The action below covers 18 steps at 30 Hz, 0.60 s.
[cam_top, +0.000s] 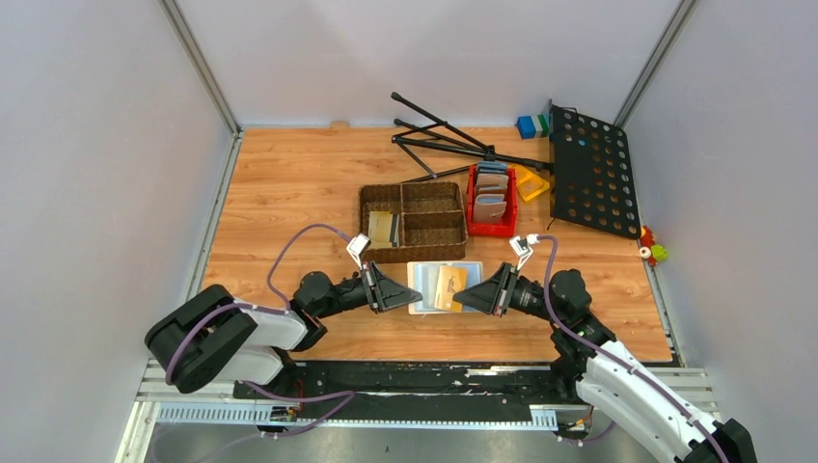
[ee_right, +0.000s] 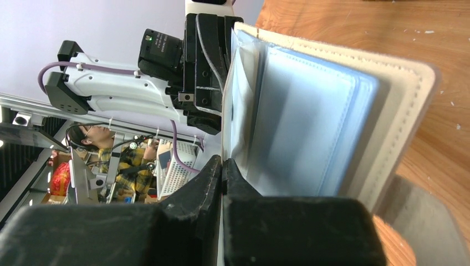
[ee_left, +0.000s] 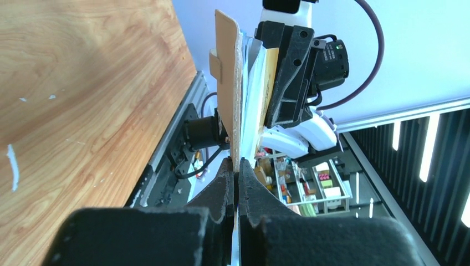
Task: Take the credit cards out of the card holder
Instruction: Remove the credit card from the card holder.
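Holding card holder spread so I can reach the credit cards | left end effector clamps one edge | right end effector, the yellow card or its pocket

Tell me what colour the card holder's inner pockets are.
Pale blue-grey and slightly translucent. The pockets of the card holder show best in the right wrist view.

L hand & R hand cover card holder side edges. Can't tell if R hand pinches cards or just a pocket. Hand fronts blurred in wrist views.
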### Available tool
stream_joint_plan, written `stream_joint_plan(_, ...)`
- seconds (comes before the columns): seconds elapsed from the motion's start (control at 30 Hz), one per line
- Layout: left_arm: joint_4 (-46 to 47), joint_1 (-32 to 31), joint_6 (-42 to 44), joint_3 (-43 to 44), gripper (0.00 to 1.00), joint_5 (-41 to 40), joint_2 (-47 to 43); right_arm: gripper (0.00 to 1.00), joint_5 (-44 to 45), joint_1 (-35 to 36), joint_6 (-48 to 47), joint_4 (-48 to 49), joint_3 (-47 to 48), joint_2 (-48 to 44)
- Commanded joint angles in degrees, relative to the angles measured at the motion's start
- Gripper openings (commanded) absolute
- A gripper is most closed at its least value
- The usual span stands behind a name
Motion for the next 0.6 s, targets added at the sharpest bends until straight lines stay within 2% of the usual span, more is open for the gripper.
stream_joint_plan(0.0, -4.1, 1.9, 2.7, -0.8, 0.0, -0.8, -3.7, 0.01, -1.8, -0.9, -0.1, 1.6, -0.7, -0.7)
stream_joint_plan(0.17, -11.0, 2.9, 5.0, -0.5, 0.0, -0.5, -8.0, 0.01, -2.1, -1.6, -0.4, 1.3, -0.8, -0.4)
stream_joint_plan(0.4, -26.8, 3.7, 10.9, 1.5, 0.0, -1.5, -16.8, 0.01, -2.3, -2.2, -1.3, 0.7, 0.0, 0.9)
stream_joint_plan(0.57, -49.8, 3.7, 18.9, 5.2, 0.0, -5.7, -22.7, 0.01, 0.6, -2.4, -8.3, -7.1, 5.6, 3.5)
